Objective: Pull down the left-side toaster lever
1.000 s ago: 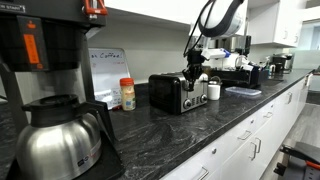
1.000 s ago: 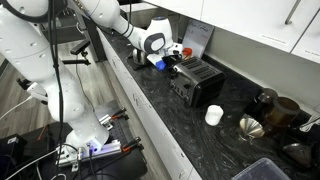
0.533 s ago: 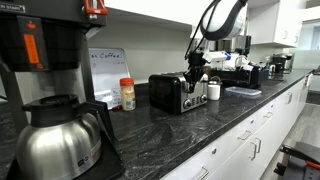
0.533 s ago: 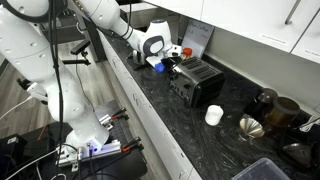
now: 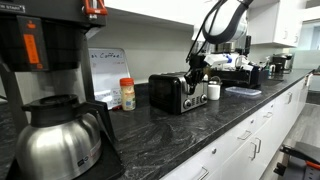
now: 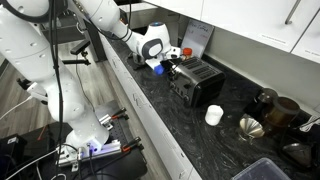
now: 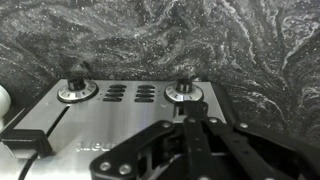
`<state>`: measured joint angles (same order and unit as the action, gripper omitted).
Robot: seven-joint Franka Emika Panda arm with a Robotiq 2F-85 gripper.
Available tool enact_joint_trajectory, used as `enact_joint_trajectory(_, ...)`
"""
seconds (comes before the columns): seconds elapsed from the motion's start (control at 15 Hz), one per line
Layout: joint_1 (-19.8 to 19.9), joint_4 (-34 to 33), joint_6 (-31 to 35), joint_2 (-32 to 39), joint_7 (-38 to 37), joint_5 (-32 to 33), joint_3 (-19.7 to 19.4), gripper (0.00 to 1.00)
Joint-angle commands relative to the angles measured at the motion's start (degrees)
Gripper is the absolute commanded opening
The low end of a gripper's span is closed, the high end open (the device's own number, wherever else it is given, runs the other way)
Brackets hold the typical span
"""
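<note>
The toaster (image 5: pixel 176 94), black and chrome, stands on the dark marble counter and also shows in an exterior view (image 6: pixel 198 80). My gripper (image 5: pixel 196 74) is at its end panel, as also seen in an exterior view (image 6: pixel 171 63). In the wrist view the chrome end panel (image 7: pixel 115 125) shows two round knobs (image 7: pixel 77 92) (image 7: pixel 183 90). My gripper (image 7: pixel 190 122) is shut, its fingers together just below the right-hand knob. A black lever (image 7: pixel 25 142) sticks out at the panel's left. Any lever under my fingers is hidden.
A white mug (image 5: pixel 214 91) stands just beyond the toaster and shows in both exterior views (image 6: pixel 213 115). A black coffee maker with a steel carafe (image 5: pixel 55 135) is near the camera. A jar (image 5: pixel 127 95) and a sign (image 5: pixel 108 72) stand by the wall.
My gripper has moved slightly down at the toaster's end panel. Nothing else has moved.
</note>
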<state>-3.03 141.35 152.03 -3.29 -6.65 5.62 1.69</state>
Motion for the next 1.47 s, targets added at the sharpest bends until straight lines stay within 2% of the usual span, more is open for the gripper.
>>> enact_joint_trajectory(0.0, 0.2, 1.5, 2.5, 2.7, 3.1, -2.0, 0.1, 0.0)
enact_joint_trajectory(0.47, 0.4, 0.6, 4.6, 6.1, 6.2, -3.2, 0.0, 0.0)
enact_joint_trajectory(1.4, 0.5, 0.4, 3.8, 4.8, 8.0, -4.1, 0.0, 0.0)
